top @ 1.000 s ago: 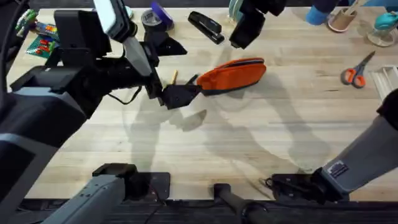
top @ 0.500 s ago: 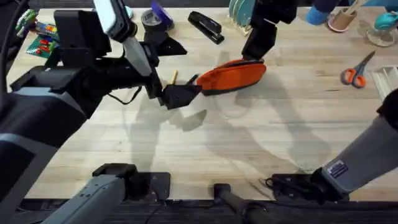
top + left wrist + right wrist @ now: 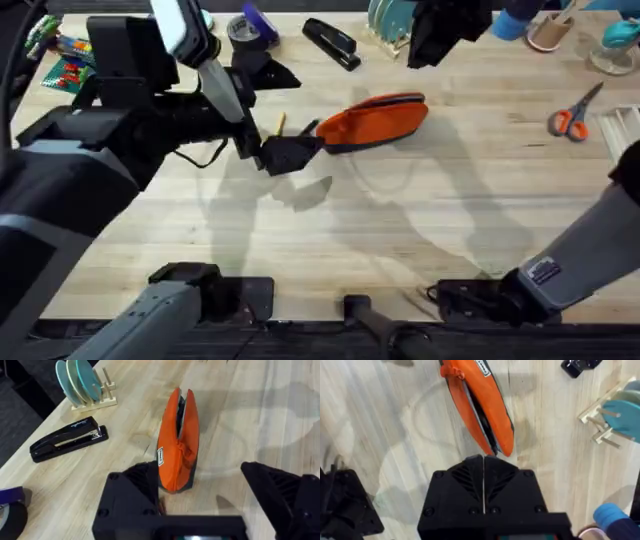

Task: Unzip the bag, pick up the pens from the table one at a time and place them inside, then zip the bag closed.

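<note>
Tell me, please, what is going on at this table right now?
Two robot arms are working on an orange bag lying on the table. The left gripper is open at the bag's near end, raised and not touching the fabric. The right gripper is shut and empty, raised above the bag's far end. The bag's zipper looks open along the top. A stapler and scissors lie nearby.

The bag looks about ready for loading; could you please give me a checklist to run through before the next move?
1. Bag unzipped: ok, the top slit gapes.
2. Bag held steady: not ok, the left hand is open at the bag's end, not gripping it.
3. Right hand free for a pickup: ok, shut and empty, above the bag's other end.
4. Yellow pen located: ok, beside the left hand.
5. Second pen located: cannot tell.
</note>
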